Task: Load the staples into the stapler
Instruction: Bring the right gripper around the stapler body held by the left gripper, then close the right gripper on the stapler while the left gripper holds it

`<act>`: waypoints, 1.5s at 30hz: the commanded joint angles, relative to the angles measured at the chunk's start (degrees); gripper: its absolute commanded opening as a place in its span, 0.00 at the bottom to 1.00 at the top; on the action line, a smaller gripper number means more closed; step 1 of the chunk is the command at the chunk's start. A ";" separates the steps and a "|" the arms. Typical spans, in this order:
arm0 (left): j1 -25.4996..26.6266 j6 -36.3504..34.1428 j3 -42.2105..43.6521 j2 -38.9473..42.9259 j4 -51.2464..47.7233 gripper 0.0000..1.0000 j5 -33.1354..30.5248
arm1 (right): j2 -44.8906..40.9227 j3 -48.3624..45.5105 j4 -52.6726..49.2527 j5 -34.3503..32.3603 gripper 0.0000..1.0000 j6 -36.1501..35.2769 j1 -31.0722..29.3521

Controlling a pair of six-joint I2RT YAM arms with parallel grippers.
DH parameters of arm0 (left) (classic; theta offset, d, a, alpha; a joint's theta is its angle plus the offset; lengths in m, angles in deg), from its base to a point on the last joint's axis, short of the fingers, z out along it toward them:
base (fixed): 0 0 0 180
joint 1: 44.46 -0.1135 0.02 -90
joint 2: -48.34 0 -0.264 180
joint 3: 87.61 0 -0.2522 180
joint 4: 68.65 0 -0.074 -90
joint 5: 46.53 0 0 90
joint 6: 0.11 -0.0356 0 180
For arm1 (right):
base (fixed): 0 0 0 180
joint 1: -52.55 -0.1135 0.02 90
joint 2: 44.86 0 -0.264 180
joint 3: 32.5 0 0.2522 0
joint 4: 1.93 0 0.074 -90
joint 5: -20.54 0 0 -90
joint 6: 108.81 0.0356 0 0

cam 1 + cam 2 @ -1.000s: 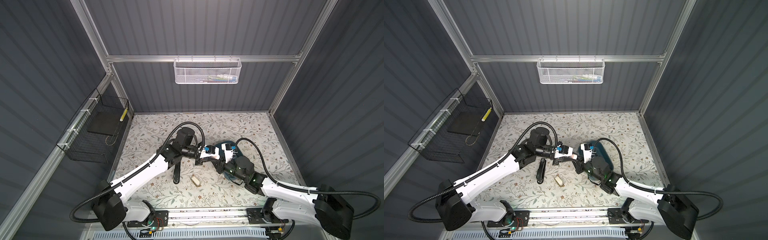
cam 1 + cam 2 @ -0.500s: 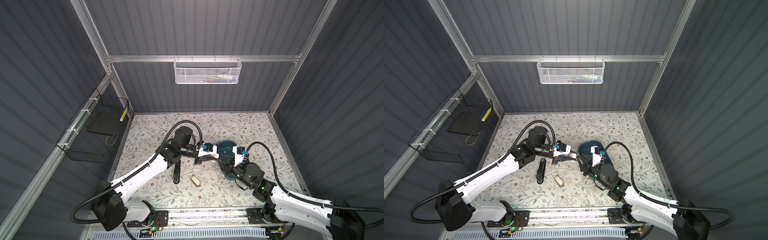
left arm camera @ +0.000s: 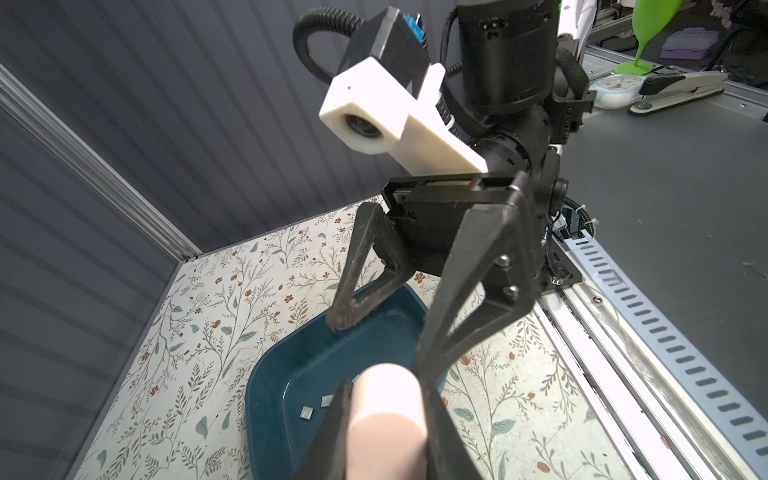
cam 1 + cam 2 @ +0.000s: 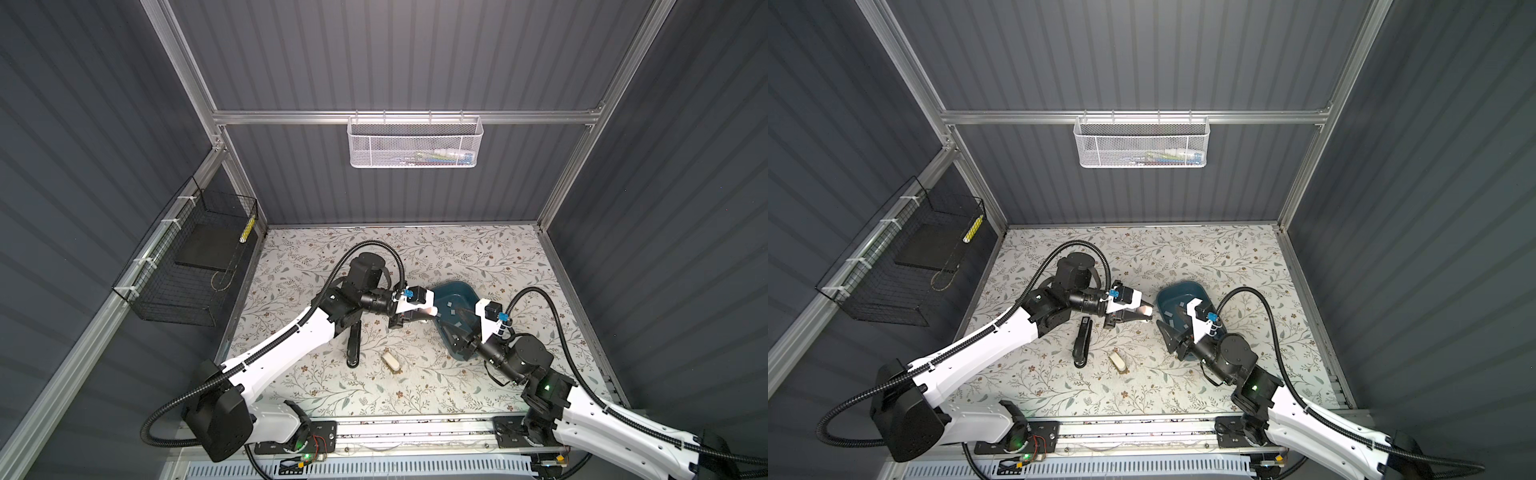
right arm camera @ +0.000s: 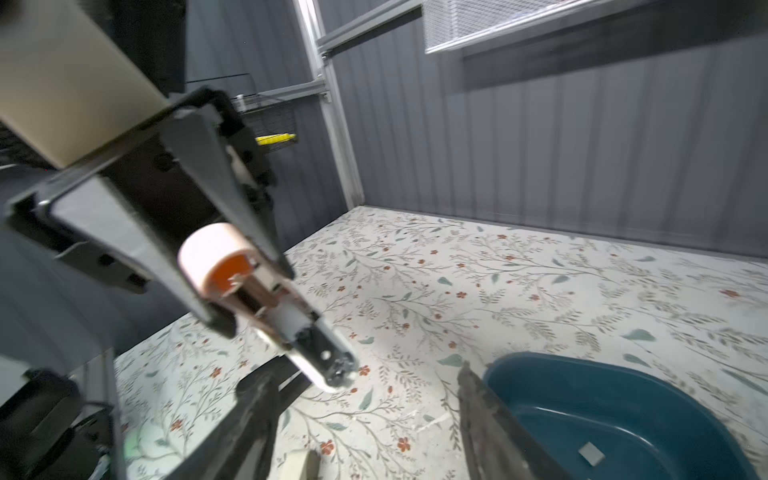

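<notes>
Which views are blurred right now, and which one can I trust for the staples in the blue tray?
Right wrist view: motion-smeared, with walls and the right gripper streaked; the stapler is soft, the tray readable. Left wrist view: sharp on the staples; only the stapler's pink end near the lens is defocused. Both top views: crisp, with that pink end looking washed out.

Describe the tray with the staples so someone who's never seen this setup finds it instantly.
On the flower-patterned tabletop, look just right of centre for a dark teal oval tray. Small grey staples lie scattered inside it. Nothing else on the table is teal or dish-shaped.
</notes>
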 commanded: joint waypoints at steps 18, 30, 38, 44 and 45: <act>-0.34 -7.78 -1.64 -0.82 -6.95 0.00 12.73 | 7.64 2.61 6.37 13.88 0.74 -9.64 -0.87; -0.32 -8.27 -2.01 -1.27 -7.77 0.00 15.39 | 11.52 3.61 10.50 15.10 0.64 -8.68 -1.09; -0.32 -8.46 -1.92 -1.27 -7.82 0.00 15.82 | 14.11 4.16 13.08 15.43 0.48 -7.98 -1.22; -0.26 -8.56 -1.91 -1.54 -7.83 0.00 15.98 | 12.88 2.56 15.22 15.40 0.36 -7.71 -1.43; -0.28 -8.59 -1.95 -1.54 -7.83 0.00 16.03 | 12.73 2.41 15.47 15.38 0.34 -7.64 -1.44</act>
